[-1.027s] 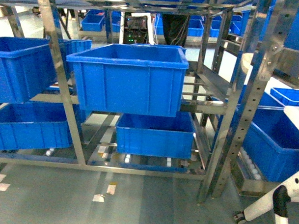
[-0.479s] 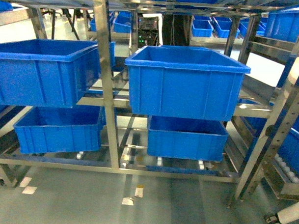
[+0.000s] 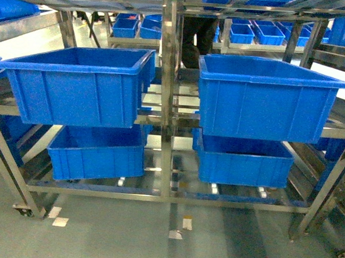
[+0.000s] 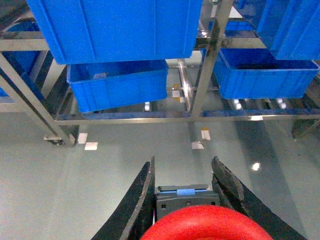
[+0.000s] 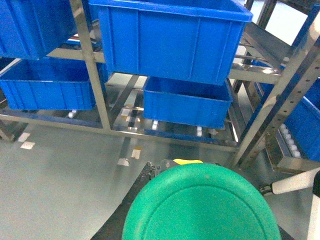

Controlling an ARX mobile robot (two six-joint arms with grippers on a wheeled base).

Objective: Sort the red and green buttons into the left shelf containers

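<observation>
Both jaws closed, red button [image 4: 205, 225], green button [image 5: 202, 205]

1. Metal rack [image 3: 166, 114] stands on the floor, central upright dividing two bays.
2. Upper shelf: one bin [image 3: 78, 83] left of the upright, one bin [image 3: 267, 98] right.
3. Lower shelf: a bin [image 3: 98, 154] under the left one, another [image 3: 245, 161] under the right.
4. Paper scraps [image 3: 179, 228] lie on the floor before the rack.
5. More racks with trays [image 3: 249, 33] stand behind.

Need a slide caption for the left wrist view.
Left gripper holding the red button, facing blue bins on a steel shelf.
</observation>
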